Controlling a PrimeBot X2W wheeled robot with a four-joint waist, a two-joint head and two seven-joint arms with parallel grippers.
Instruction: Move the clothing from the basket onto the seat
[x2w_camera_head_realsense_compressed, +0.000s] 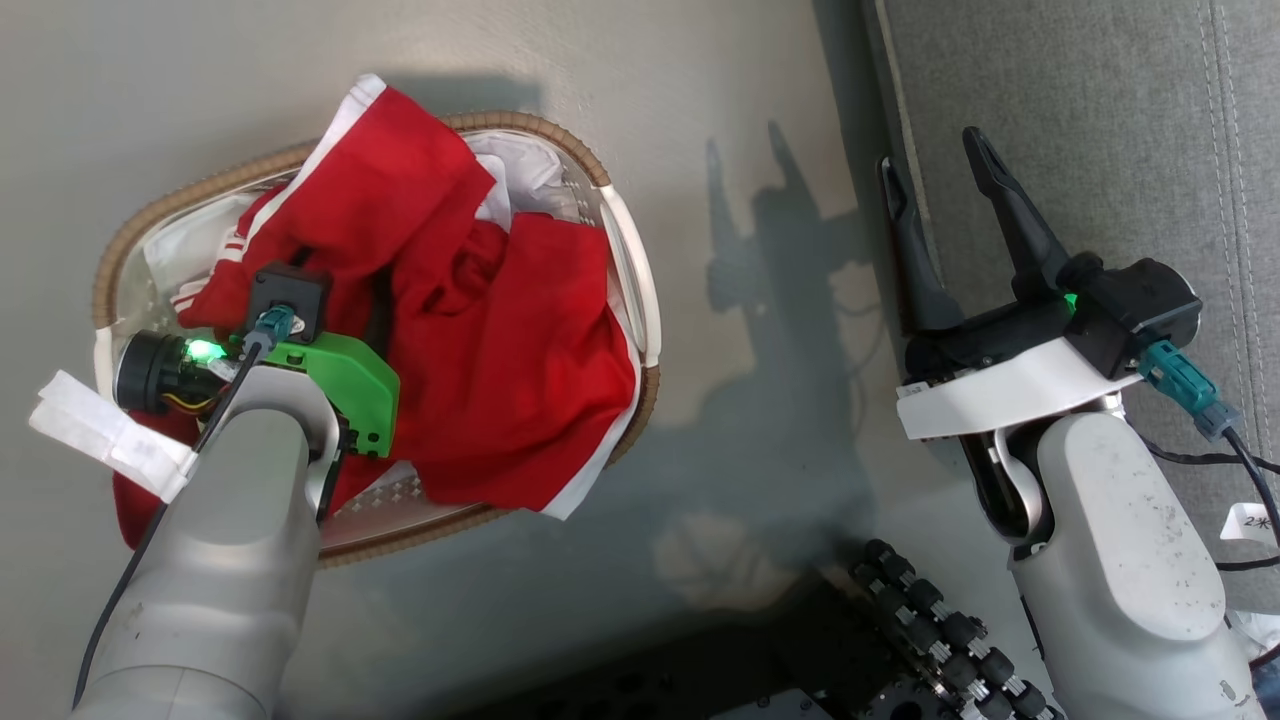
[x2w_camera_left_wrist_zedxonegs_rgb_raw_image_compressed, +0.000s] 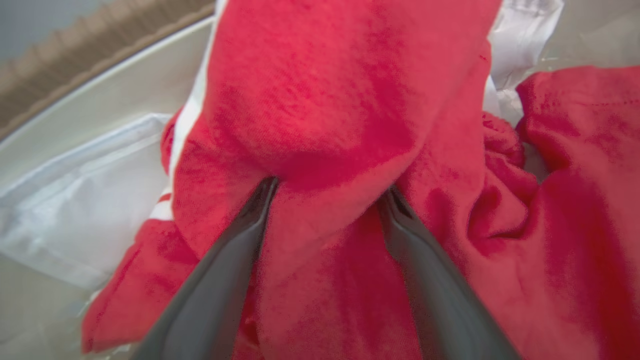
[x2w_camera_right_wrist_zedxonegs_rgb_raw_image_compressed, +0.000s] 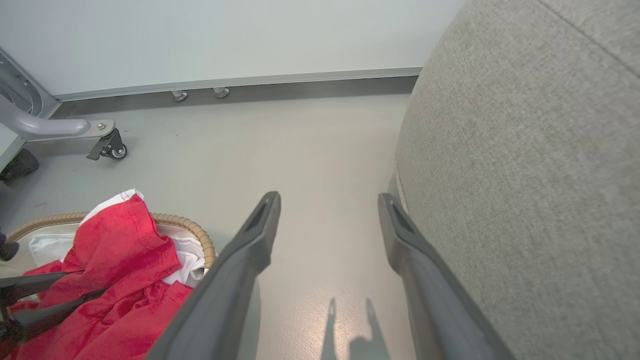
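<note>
The clothing (x2w_camera_head_realsense_compressed: 500, 320) lay heaped in the basket (x2w_camera_head_realsense_compressed: 530, 125), and the left gripper (x2w_camera_left_wrist_zedxonegs_rgb_raw_image_compressed: 330, 187) was down inside the basket, pressed into the heap. Its two dark fingers (x2w_camera_left_wrist_zedxonegs_rgb_raw_image_compressed: 225, 270) stood spread wide, with a rounded fold of red cloth bulging between the tips. The jaws were not closed on the fold, so nothing was gripped yet. Red cloth spilled over the basket's rim at the far side and again at the near side.

The cloth was a bright red knit, soft and crumpled into deep folds. It was edged with white bands and, at one cuff, thin white stripes. Under it showed a white liner (x2w_camera_head_realsense_compressed: 525, 170), thin and creased. The basket was oval, with pale slotted plastic walls and a brown woven rim.

The right gripper (x2w_camera_head_realsense_compressed: 932, 155) hung over the floor (x2w_camera_head_realsense_compressed: 700, 90) well apart from the basket, on the side toward the seat (x2w_camera_head_realsense_compressed: 1080, 120). Its fingers were wide apart and empty, just beside the seat's edge. The seat was a big grey cushion of coarse woven fabric, with a rounded corner and stitched seams. The floor around the basket was smooth and grey.
</note>
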